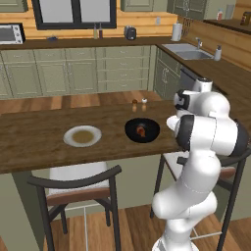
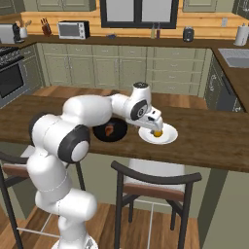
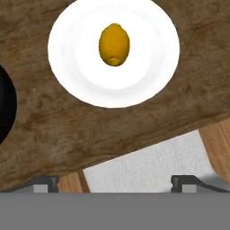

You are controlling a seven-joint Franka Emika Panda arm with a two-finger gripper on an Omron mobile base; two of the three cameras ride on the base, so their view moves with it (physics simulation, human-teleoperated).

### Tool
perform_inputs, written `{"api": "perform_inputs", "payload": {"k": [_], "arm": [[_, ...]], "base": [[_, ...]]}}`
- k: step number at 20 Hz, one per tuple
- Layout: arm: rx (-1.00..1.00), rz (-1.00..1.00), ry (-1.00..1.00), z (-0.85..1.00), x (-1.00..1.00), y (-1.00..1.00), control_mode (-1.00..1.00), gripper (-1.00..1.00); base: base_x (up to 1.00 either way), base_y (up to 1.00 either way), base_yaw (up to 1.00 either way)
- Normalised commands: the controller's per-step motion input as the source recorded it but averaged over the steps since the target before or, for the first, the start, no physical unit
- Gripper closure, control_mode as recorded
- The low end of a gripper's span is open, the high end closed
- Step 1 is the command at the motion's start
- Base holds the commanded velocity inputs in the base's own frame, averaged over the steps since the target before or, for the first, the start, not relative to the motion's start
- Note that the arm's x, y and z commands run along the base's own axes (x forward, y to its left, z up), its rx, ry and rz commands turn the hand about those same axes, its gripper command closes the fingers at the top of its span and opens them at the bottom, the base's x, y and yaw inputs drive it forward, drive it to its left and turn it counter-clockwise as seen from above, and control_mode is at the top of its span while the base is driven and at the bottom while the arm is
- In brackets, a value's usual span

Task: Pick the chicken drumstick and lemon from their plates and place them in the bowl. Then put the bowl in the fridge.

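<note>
The yellow lemon (image 3: 114, 44) lies on a white plate (image 3: 81, 76) on the wooden counter, ahead of my gripper (image 3: 114, 184). Its fingertips (image 3: 45, 183) stand wide apart, open and empty. In the right base view the gripper (image 2: 155, 127) hovers above and short of the lemon (image 2: 158, 133) and its plate (image 2: 171, 136). To that plate's left sits the black bowl (image 2: 119, 135) with the reddish-brown chicken drumstick (image 2: 109, 130) inside. The left base view shows the bowl (image 1: 152, 132), the drumstick (image 1: 141, 131) and an empty tan-centred plate (image 1: 71, 139). The fridge is out of view.
Two dark-framed chairs (image 1: 78, 184) (image 2: 155, 182) stand at the counter's near edge, one seat (image 3: 148, 166) just below the lemon's plate. Two small items (image 1: 139, 101) rest at the counter's far side. My own arm (image 1: 206, 132) hides the lemon's plate from the left.
</note>
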Motion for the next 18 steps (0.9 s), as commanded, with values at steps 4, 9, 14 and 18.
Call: {"api": "perform_inputs", "payload": {"k": [4,9,14,18], "arm": [[0.00,-0.01,0.00,-0.01,0.16,-0.50,-1.00,-1.00],[0.00,0.07,0.00,-0.02,0.26,-0.29,-1.00,-1.00],[0.00,0.20,-0.03,-0.11,0.39,-0.11,-1.00,-1.00],[0.00,0.20,-0.02,-0.35,0.44,0.00,-1.00,-1.00]], "base": [[0.00,0.00,0.00],[0.00,0.00,0.00],[0.00,0.00,0.00],[0.00,0.00,0.00]]}}
